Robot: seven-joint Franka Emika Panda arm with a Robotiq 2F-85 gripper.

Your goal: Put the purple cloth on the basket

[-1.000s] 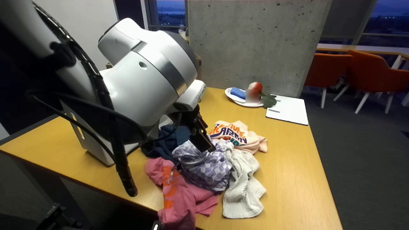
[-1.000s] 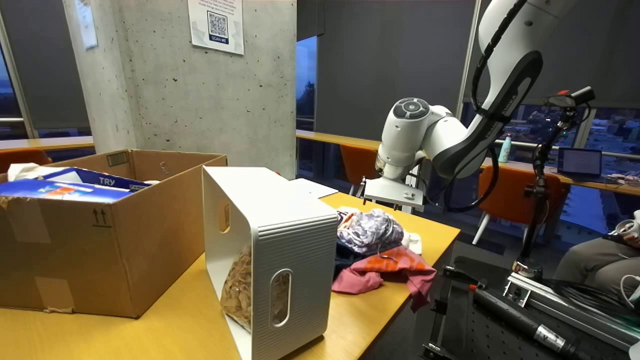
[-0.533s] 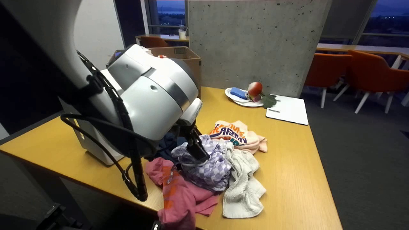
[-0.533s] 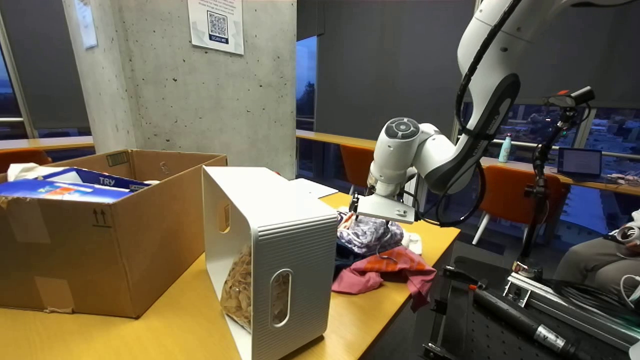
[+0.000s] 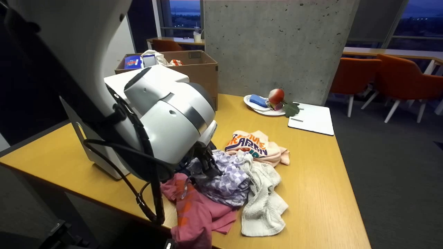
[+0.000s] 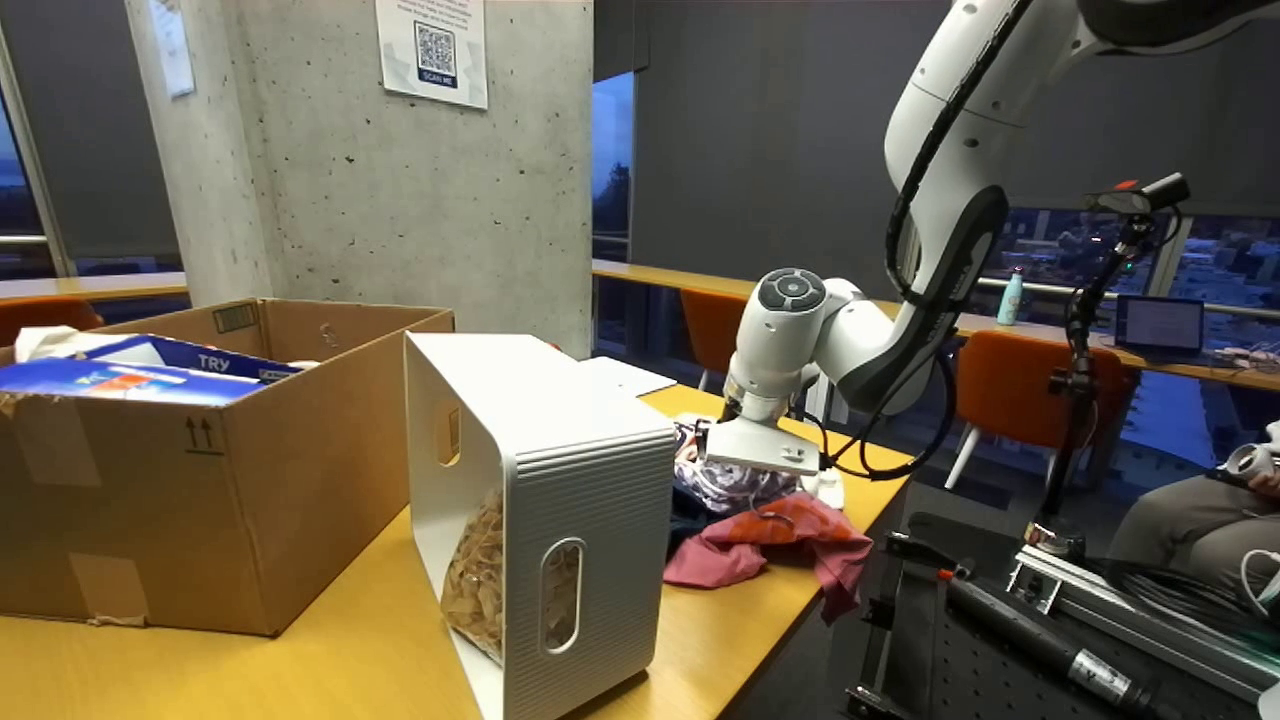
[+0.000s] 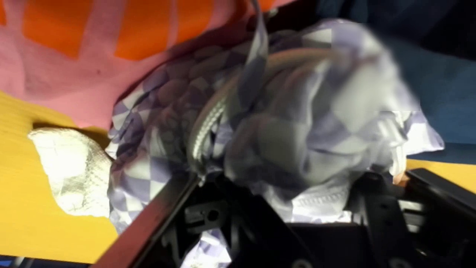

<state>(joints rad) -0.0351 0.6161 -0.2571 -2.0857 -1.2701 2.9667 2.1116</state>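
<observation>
The purple-and-white checked cloth [image 5: 235, 181] lies bunched on top of a pile of clothes on the table. It shows partly behind the gripper in an exterior view [image 6: 740, 490] and fills the middle of the wrist view [image 7: 282, 141], blurred. My gripper [image 5: 213, 171] points down at the cloth. In the wrist view the gripper [image 7: 297, 180] has its fingers wide apart, with folds of the cloth between them. Its tips are partly hidden in the fabric. No woven basket shows; a white open-sided bin [image 6: 600, 480] holding brown paper stands on the table near the pile.
A pink shirt [image 5: 204, 211], white towel [image 5: 264, 204], peach shirt [image 5: 256, 145] and dark blue cloth [image 7: 442, 100] surround the purple cloth. A cardboard box [image 6: 330, 480] stands beside the bin. A plate [image 5: 263, 111] and whiteboard [image 5: 313, 119] lie at the back.
My arm has come down, and the gripper has gone from above the purple cloth to down in its folds. The cloth is pressed in a little. The bin and box have not moved.
</observation>
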